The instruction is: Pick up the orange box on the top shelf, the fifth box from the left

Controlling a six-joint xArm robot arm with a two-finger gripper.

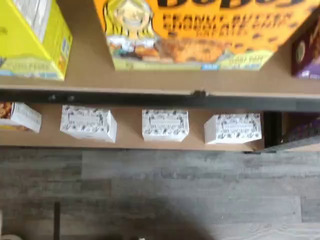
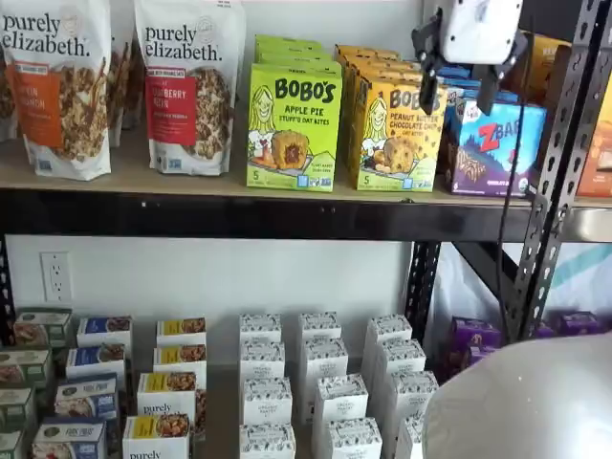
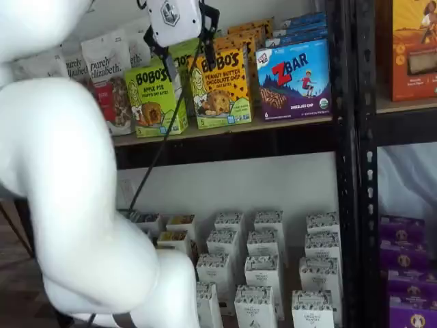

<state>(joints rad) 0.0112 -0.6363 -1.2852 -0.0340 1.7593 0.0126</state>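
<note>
Yellow-orange Bobo's peanut butter chocolate chip carton (image 2: 395, 134) is standing upright on the tan top surface (image 2: 134, 172), between a lime-green apple pie box (image 2: 293, 126) and a blue Zbar box (image 2: 494, 145). White-bodied claw (image 2: 458, 94) is hovering before it, black fingers (image 2: 426, 91) spread apart, gripping nothing.

1. The orange box (image 2: 394, 134) looks like printed cardboard with a slight sheen; in the wrist view its front (image 1: 200, 35) is smooth.
2. The top shelf (image 2: 124, 177) is a matt tan board, like pressed wood, with a black painted metal front beam (image 2: 191, 215).
3. The uprights (image 3: 347, 137) are black metal with punched holes, a little glossy.
4. The tool (image 2: 457, 81) has a smooth white plastic body and matt black fingers (image 2: 426, 91).
5. The granola bags (image 2: 189, 86) look like soft paper or film with a matt finish.
6. The floor (image 1: 150, 195) shows grey planks with wood grain.
7. The small white cartons (image 1: 165, 125) are matt printed cardboard.
</note>
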